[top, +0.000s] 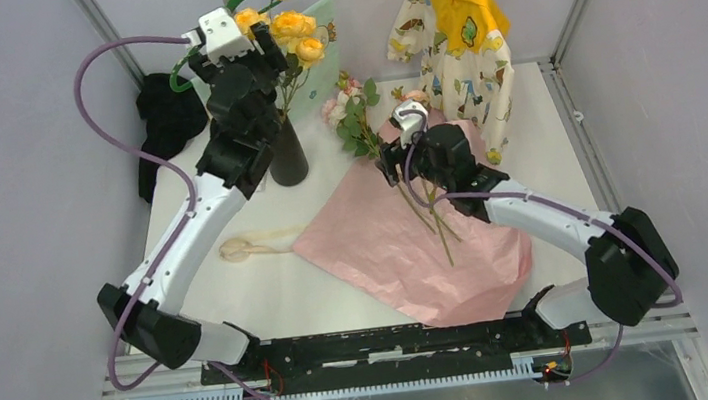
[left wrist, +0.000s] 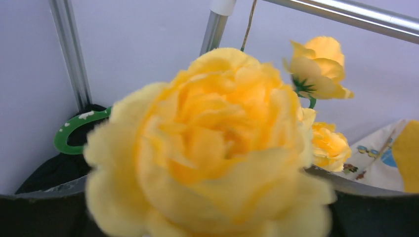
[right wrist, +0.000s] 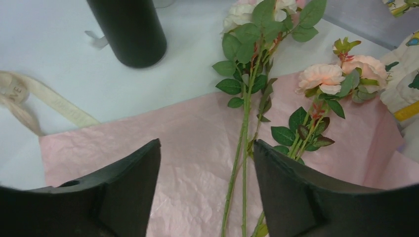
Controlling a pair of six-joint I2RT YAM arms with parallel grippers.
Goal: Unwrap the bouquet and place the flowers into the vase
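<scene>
The black vase (top: 287, 157) stands at the back left and holds several yellow flowers (top: 295, 27). My left gripper (top: 265, 57) hovers among those blooms. In the left wrist view one big yellow rose (left wrist: 217, 143) fills the frame, and the fingers (left wrist: 39, 212) show only at the bottom corners, spread wide apart. The bouquet is unwrapped: the pink paper (top: 386, 247) lies flat with pink and cream roses (right wrist: 323, 76) on it. My right gripper (right wrist: 207, 143) is open well above that paper, two green stems (right wrist: 242, 163) between its fingers, close to the right one. The vase (right wrist: 131, 29) is at upper left.
A beige ribbon (top: 259, 243) lies loose left of the paper. A black cloth (top: 165, 121) sits at the back left corner. A printed child's shirt (top: 457, 37) hangs at the back right, and a green hanger (left wrist: 74, 131) behind the vase.
</scene>
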